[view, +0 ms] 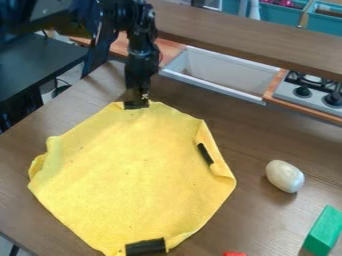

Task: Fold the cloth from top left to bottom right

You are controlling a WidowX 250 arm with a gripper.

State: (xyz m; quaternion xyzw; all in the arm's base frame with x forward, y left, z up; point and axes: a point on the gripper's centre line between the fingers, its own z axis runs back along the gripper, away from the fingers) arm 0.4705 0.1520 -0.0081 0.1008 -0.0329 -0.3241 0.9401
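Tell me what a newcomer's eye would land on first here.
The big yellow cloth would likely grab the eye first, spread across the brown table with its right side partly folded in. Next comes the black end effector, hanging down at the cloth's top edge. Then the bright green block stands out at the lower right, below a pale egg-shaped object.

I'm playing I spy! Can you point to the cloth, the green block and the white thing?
Cloth (127, 172): camera view, its middle.
Green block (324, 230): camera view, near its middle.
White thing (284, 176): camera view, its middle.
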